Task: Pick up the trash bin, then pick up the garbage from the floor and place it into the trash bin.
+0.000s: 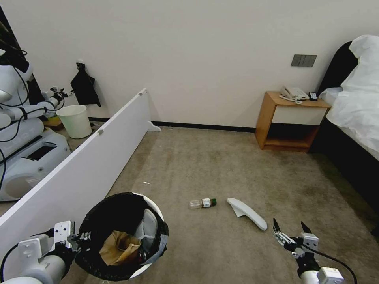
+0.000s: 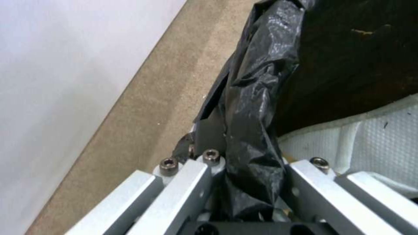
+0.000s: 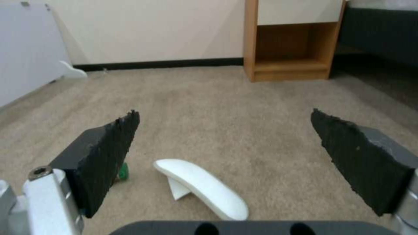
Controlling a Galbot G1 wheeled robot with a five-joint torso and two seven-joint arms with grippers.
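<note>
The trash bin [image 1: 158,232], white with a black bag liner, sits at the lower left of the head view. My left gripper [image 1: 77,238] is shut on its lined rim [image 2: 248,130]. Inside lie a brown paper bag [image 1: 118,246] and a white slipper [image 1: 148,228], whose textured sole [image 2: 374,143] shows in the left wrist view. On the floor [image 1: 221,165] lie a clear green-capped bottle [image 1: 202,203] and, to its right, a second white slipper [image 1: 246,213]. My right gripper [image 1: 289,225] hangs open just right of and nearer than that slipper [image 3: 200,187]. The bottle's green cap [image 3: 124,171] peeks out behind one finger [image 3: 109,150].
A long white board [image 1: 79,169] runs along the left, with an unlined pale bin [image 1: 75,120] and another robot [image 1: 19,138] behind it. A wooden nightstand [image 1: 290,120] and a bed [image 1: 355,118] stand at the right. Open carpet lies ahead.
</note>
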